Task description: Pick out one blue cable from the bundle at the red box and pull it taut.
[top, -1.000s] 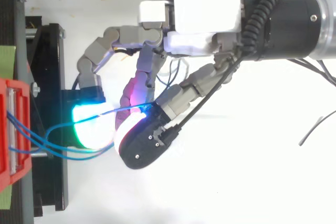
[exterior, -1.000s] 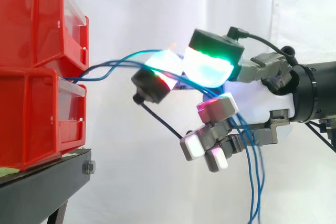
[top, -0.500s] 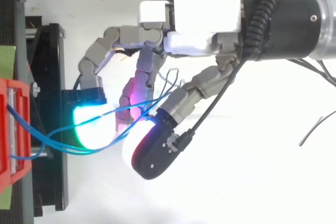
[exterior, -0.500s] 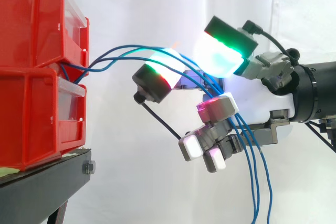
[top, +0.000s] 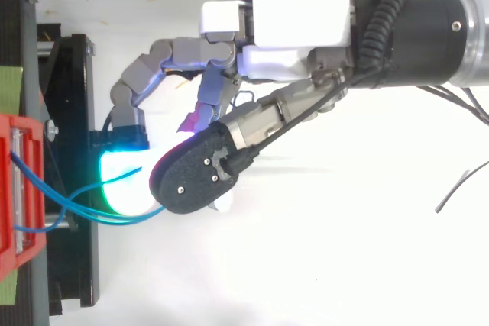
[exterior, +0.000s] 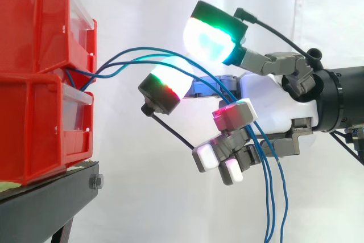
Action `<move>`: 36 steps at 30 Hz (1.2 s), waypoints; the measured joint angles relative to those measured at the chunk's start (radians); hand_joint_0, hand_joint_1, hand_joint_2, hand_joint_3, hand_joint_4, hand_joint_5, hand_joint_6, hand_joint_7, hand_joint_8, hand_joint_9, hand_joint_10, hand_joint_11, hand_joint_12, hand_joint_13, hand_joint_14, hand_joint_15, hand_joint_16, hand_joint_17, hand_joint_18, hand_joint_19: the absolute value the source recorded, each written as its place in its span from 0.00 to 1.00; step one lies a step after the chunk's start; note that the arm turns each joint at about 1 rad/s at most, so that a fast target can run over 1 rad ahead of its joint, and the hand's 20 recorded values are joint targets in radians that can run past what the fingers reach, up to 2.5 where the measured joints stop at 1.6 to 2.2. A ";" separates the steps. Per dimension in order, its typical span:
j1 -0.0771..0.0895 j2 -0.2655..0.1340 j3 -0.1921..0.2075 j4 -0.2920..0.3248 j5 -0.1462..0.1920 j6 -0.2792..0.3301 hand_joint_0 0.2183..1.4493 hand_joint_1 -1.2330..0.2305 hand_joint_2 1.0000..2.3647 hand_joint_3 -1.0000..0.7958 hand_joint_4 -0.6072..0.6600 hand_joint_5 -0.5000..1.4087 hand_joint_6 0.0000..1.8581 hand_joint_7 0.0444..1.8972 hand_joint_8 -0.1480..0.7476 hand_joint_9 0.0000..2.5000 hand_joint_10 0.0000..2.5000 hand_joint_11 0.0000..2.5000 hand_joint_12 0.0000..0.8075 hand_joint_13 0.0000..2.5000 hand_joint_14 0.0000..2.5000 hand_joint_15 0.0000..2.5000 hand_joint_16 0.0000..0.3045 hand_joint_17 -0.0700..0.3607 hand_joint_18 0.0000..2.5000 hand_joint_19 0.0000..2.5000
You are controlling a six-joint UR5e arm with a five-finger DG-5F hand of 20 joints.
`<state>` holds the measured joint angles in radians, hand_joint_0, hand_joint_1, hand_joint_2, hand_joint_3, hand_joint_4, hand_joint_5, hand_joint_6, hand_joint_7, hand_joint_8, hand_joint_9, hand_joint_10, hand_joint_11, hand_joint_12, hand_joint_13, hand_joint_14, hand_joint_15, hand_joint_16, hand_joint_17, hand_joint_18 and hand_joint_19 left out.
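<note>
Seen from the side, two red bins (exterior: 40, 83) stood stacked on a black stand (exterior: 40, 209) at the left, before a white curtain (exterior: 142, 4). A bundle of thin blue cables (exterior: 122, 61) came out of the gap between the upper and lower bin. They arched to the right, ran into the robot hand (exterior: 267, 98) and hung down below it.

The hand's pinching parts stood apart. The thumb (exterior: 213, 35), its pad glowing white and green, was raised clear above the strands. A finger pad (exterior: 166, 82), white with a red edge, sat just under them, and the cables appeared to lie across it. Other fingers were curled lower down, and it could not be told whether they touched any strand. Nothing was clamped.

From above, the hand (top: 283, 13) reached in from the right, with the cables (top: 72, 208) sagging loosely between bin and hand.

The step in hand appeared to be singling out one strand. To do it well, the thumb would need to come down on one cable only. The topmost arc looked the likeliest, as it stood a little apart from the others near the bins. The pads should meet squarely, so the thin strand could not slip out sideways, and the other strands should be left free to fall away. Only once the pinch was firm should the arm draw back from the bins. That pull should follow the cable's own line, go slowly and stop when the slack was gone. A hard tug might shift a bin or drag the cable loose.
</note>
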<state>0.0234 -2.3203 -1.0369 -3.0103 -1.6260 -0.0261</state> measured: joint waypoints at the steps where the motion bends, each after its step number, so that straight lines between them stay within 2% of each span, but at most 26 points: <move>1: 0.000 0.000 0.000 0.000 0.000 0.000 0.30 0.44 0.01 0.35 0.40 0.23 0.45 0.44 0.48 0.54 0.01 0.30 0.40 0.38 0.01 0.15 0.15 0.40 0.36 0.23; 5: 0.000 0.000 0.000 0.000 0.000 0.000 0.30 0.39 0.01 0.40 0.40 0.23 0.46 0.44 0.49 0.54 0.01 0.30 0.40 0.38 0.01 0.15 0.15 0.40 0.36 0.23; 10: 0.000 0.000 0.000 0.001 0.000 0.000 0.30 0.37 0.01 0.42 0.41 0.23 0.47 0.42 0.50 0.55 0.01 0.30 0.43 0.39 0.01 0.15 0.17 0.43 0.38 0.22; 12: 0.000 0.000 0.000 0.001 0.000 0.000 0.28 0.39 0.01 0.37 0.42 0.23 0.47 0.42 0.48 0.54 0.01 0.30 0.41 0.38 0.01 0.16 0.16 0.41 0.37 0.23; 14: 0.000 0.000 0.000 0.001 0.000 0.000 0.25 0.45 0.00 0.28 0.43 0.23 0.46 0.43 0.48 0.54 0.01 0.29 0.42 0.38 0.01 0.16 0.16 0.42 0.37 0.23; 17: 0.000 0.000 0.000 0.001 0.000 0.000 0.25 0.55 0.00 0.28 0.43 0.23 0.45 0.42 0.48 0.54 0.01 0.29 0.42 0.38 0.01 0.16 0.17 0.43 0.37 0.23; 19: 0.000 0.000 0.000 0.001 0.000 0.000 0.27 0.57 0.00 0.28 0.42 0.23 0.45 0.43 0.48 0.54 0.01 0.29 0.42 0.38 0.01 0.16 0.16 0.42 0.36 0.24; 21: 0.000 0.000 0.000 0.001 0.000 0.000 0.29 0.55 0.00 0.28 0.42 0.23 0.45 0.43 0.47 0.53 0.01 0.29 0.41 0.38 0.01 0.16 0.16 0.41 0.35 0.24; 28: 0.000 0.000 0.000 0.001 0.000 0.000 0.30 0.43 0.01 0.42 0.42 0.23 0.46 0.44 0.51 0.54 0.01 0.29 0.43 0.39 0.01 0.15 0.17 0.43 0.37 0.23; 36: 0.000 0.000 0.000 0.002 0.000 0.000 0.30 0.36 0.01 0.45 0.42 0.24 0.47 0.44 0.53 0.55 0.01 0.28 0.45 0.39 0.01 0.14 0.18 0.45 0.39 0.21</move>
<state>0.0231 -2.3203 -1.0369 -3.0086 -1.6260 -0.0261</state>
